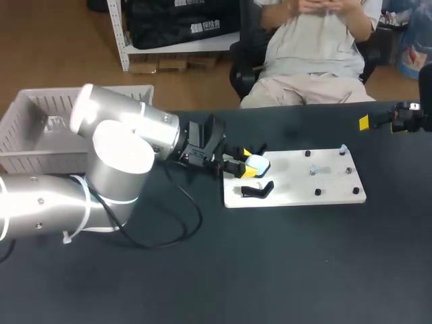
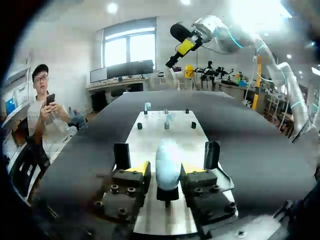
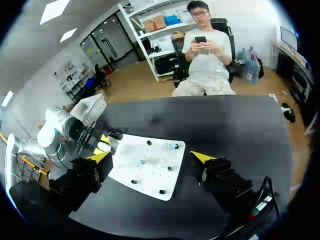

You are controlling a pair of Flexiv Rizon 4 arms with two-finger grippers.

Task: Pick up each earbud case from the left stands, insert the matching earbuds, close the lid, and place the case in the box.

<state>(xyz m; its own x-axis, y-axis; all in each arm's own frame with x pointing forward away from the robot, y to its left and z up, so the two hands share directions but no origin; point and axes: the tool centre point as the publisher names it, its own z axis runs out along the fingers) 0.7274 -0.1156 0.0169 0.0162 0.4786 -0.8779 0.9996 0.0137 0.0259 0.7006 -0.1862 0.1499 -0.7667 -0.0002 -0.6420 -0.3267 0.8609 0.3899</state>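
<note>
A pale, rounded earbud case (image 1: 257,163) (image 2: 167,164) stands upright on a small black stand at the left end of the white board (image 1: 297,189) (image 2: 165,140). My left gripper (image 1: 247,165) (image 2: 166,169) is shut on the case, one yellow tip against each side. Two small pale-blue earbuds (image 1: 343,148) (image 1: 314,170) sit on pegs further along the board, ahead of the left gripper. My right gripper (image 1: 381,123) (image 3: 150,157) hangs open high above the table's far right, holding nothing. The white basket box (image 1: 40,128) stands at the back left.
Empty black stands (image 1: 258,191) (image 2: 212,154) (image 2: 121,155) flank the held case on the board. Several short black pegs (image 1: 318,193) dot the board's right half. A black cable (image 1: 182,223) loops on the dark table under the left arm.
</note>
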